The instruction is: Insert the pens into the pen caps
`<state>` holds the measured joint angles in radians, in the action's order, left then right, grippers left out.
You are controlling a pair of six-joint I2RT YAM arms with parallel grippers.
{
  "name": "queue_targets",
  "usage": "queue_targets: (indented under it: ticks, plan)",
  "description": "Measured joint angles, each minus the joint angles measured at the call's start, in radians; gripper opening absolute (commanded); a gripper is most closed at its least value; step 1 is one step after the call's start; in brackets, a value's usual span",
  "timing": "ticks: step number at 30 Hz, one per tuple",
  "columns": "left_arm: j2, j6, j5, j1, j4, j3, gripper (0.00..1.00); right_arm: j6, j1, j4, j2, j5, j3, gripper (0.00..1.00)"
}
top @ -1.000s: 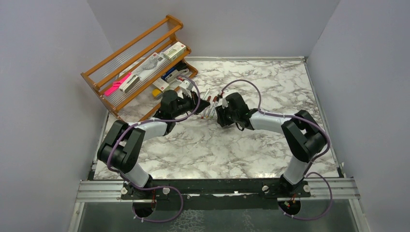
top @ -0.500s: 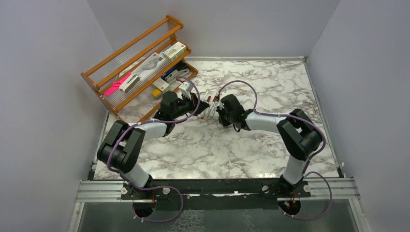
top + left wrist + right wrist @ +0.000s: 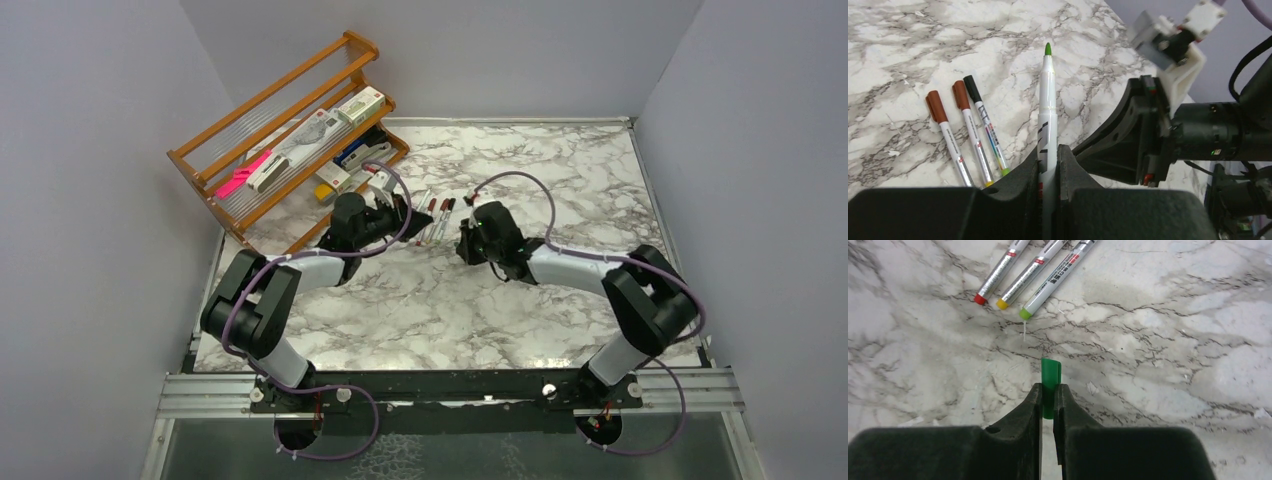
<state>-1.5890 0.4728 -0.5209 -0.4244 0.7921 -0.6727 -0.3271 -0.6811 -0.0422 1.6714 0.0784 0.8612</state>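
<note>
left gripper (image 3: pixel 1049 159) clamps the presumably light, stiff pen (image 3: pixel 1046 100) by its barrel; right gripper (image 3: pixel 1048 394) pinches the small, likely slippery green cap (image 3: pixel 1051 371).

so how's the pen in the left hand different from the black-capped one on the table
Cap: the green-tipped pen is uncapped, with its tip bare, while the black-capped pen has its cap on.
Pose: the green-tipped pen is pinched in the left hand, while the black-capped pen lies flat on the marble table.
Shared: both have slim white-grey barrels with printing.
</note>
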Motion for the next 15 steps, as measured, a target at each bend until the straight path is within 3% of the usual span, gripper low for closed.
queue_targets:
  ticks: [4, 11, 15]
  plan:
    - [-0.002, 0.100, -0.023, 0.000, 0.134, 0.047, 0.00, -0.108, 0.055, -0.148, -0.180, -0.030, -0.159, 0.01]
    - [-0.093, 0.402, -0.030, -0.021, 0.618, 0.151, 0.00, -0.313, 0.219, -0.569, -0.426, -0.099, -0.439, 0.01]
    - [-0.139, 0.491, -0.020, -0.070, 0.713, 0.154, 0.00, -0.367, 0.220, -0.760, -0.530, -0.133, -0.507, 0.01]
